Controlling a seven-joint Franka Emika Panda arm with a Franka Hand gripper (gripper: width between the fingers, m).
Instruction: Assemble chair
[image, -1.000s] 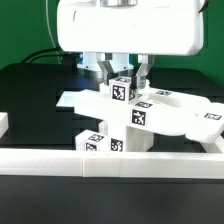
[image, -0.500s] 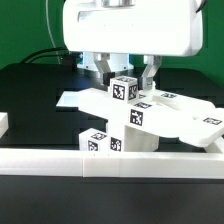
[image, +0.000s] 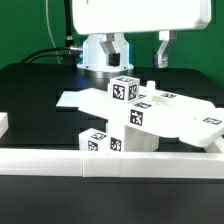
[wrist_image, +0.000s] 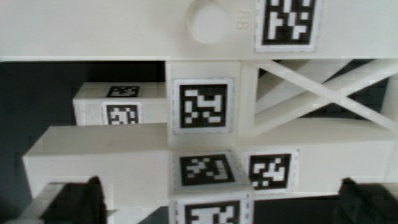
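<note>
The chair parts are matte white pieces with black-and-white tags, joined in a cluster at the table's front. A tagged block (image: 122, 89) tops an upright post (image: 136, 128), and a flat panel (image: 188, 117) leans off toward the exterior view's right. Small tagged blocks (image: 96, 143) stand at the post's foot. My gripper (image: 125, 42) is open and empty, just above the block; both dark fingers show. In the wrist view the fingers (wrist_image: 79, 201) stand wide apart over the tagged post (wrist_image: 205, 105), beside a cross-braced piece (wrist_image: 324, 88).
A plain low white border wall (image: 110, 165) runs along the front edge, close to the small blocks. A thin flat white sheet (image: 70, 100) lies behind the cluster on the black table. The arm's base (image: 105, 50) and cables stand at the back.
My gripper was down around the top tagged block. It has opened, let go and risen up and to the exterior view's right. The chair pieces have shifted slightly.
</note>
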